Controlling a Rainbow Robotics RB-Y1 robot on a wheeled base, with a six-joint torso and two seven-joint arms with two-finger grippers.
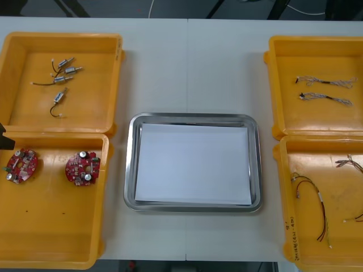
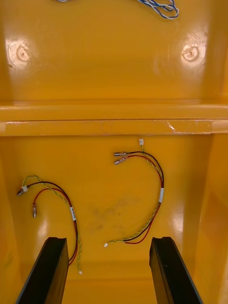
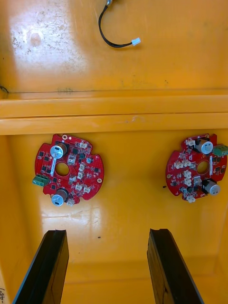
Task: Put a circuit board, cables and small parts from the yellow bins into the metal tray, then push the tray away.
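Note:
The metal tray (image 1: 193, 117), white inside, lies mid-table with nothing in it. Two round red circuit boards (image 1: 21, 165) (image 1: 83, 168) rest in the near left yellow bin (image 1: 51, 249). My left gripper (image 3: 107, 270) hangs open above that bin, and the boards (image 3: 69, 169) (image 3: 196, 167) lie just beyond its fingers (image 3: 45, 266). My right gripper (image 2: 109, 270) is open over the near right bin (image 1: 289, 238). Between and ahead of its fingers (image 2: 173, 270) lie two red and yellow cables (image 2: 159, 199) (image 2: 71, 211).
The far left bin (image 1: 116, 79) holds several small metal parts (image 1: 64, 71) with black cables (image 3: 114, 33). Two twisted blue and white cables (image 1: 326, 82) lie in the far right bin (image 1: 275, 85). Bare table surrounds the tray.

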